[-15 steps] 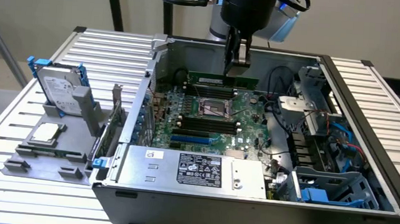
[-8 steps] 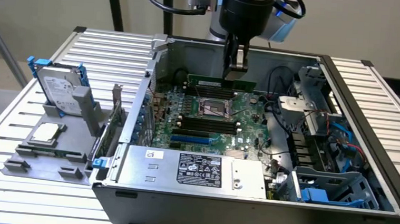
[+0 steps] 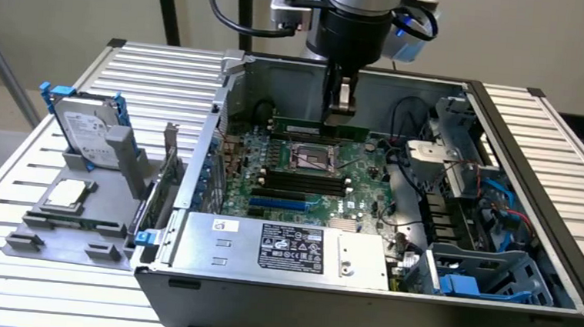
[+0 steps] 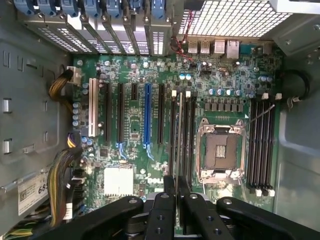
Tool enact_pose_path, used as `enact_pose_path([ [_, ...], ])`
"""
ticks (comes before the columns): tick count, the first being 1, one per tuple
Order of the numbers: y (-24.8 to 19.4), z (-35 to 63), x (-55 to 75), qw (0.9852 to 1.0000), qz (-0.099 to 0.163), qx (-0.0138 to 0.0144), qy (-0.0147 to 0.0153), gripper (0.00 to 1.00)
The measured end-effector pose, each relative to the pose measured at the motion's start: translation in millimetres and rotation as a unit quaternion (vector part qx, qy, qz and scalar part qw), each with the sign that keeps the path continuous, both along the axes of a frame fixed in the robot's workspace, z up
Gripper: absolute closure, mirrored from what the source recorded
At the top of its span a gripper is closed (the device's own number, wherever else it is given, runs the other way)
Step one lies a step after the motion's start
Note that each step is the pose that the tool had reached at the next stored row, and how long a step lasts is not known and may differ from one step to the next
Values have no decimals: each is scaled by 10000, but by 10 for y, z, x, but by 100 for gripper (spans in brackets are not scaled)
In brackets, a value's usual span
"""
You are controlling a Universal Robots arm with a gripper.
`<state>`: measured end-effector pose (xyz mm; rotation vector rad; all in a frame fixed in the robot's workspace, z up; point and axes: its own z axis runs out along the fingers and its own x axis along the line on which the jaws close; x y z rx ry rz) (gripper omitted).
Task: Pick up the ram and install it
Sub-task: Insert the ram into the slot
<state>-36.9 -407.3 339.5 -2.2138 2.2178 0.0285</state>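
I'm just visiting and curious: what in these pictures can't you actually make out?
Exterior view: the claw covers part of the memory stick.
Wrist view: the memory stick shows edge-on, its chips hidden.
Exterior view: the label on the silver box is too small to read.

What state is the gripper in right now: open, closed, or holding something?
Gripper: closed on the ram, holding it just above the motherboard.

The hand (image 3: 343,118) grips the ram (image 3: 297,124) above the motherboard (image 3: 301,181).
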Motion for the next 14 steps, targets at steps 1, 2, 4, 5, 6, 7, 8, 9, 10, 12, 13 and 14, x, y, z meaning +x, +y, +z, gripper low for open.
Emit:
enact_pose_path([
  [1, -1, -18, -1, 10000, -9, 0, 0, 86],
  [2, -3, -37, -2, 10000, -19, 0, 0, 86],
  [4, -8, -73, -4, 10000, -34, 0, 0, 86],
  [5, -12, -91, -5, 10000, -40, 0, 0, 86],
  [6, -15, -108, -6, 10000, -43, -1, 0, 86],
  [7, -19, -126, -6, 10000, -45, 0, 0, 86],
  [8, -22, -145, -6, 10000, -46, 0, 0, 86],
  [9, -25, -163, -7, 10000, -47, 0, 0, 86],
  [10, -27, -181, -7, 10000, -49, 0, 0, 86],
  [12, -31, -217, -7, 10000, -52, 0, 0, 86],
  [13, -31, -236, -7, 10000, -55, 0, 0, 86],
  [14, -31, -254, -7, 10000, -58, 2, -1, 86],
])
